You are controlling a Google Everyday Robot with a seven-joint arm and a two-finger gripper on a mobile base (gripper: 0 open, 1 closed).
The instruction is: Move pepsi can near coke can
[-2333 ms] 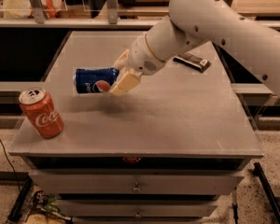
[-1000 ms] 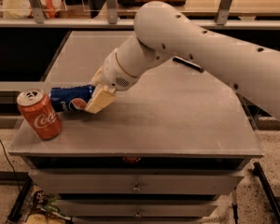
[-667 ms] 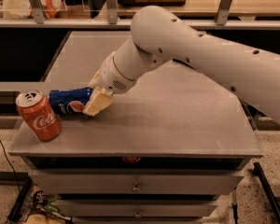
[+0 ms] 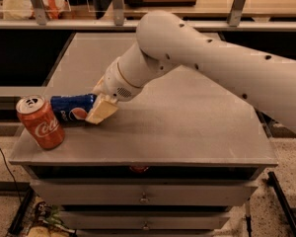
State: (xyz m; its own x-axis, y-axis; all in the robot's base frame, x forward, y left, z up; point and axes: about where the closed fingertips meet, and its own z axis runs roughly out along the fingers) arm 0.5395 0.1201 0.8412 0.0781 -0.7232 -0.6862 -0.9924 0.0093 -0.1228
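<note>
The blue pepsi can (image 4: 70,108) lies on its side on the grey table (image 4: 187,127), its end close beside the coke can (image 4: 40,122). The coke can is red-orange with white script and stands upright near the table's front left corner. My gripper (image 4: 99,104) is at the right end of the pepsi can, its cream fingers (image 4: 101,112) letting go of the can. The white arm reaches in from the right and hides the far finger.
A wooden counter with metal rail posts (image 4: 116,4) runs behind the table. Drawers (image 4: 143,196) sit below the table's front edge. Bags (image 4: 24,1) lie at the back left. The floor shows at both sides.
My gripper has carried the pepsi can from the table's middle left and down toward the front, bringing it beside the coke can. The coke can has moved slightly left.
</note>
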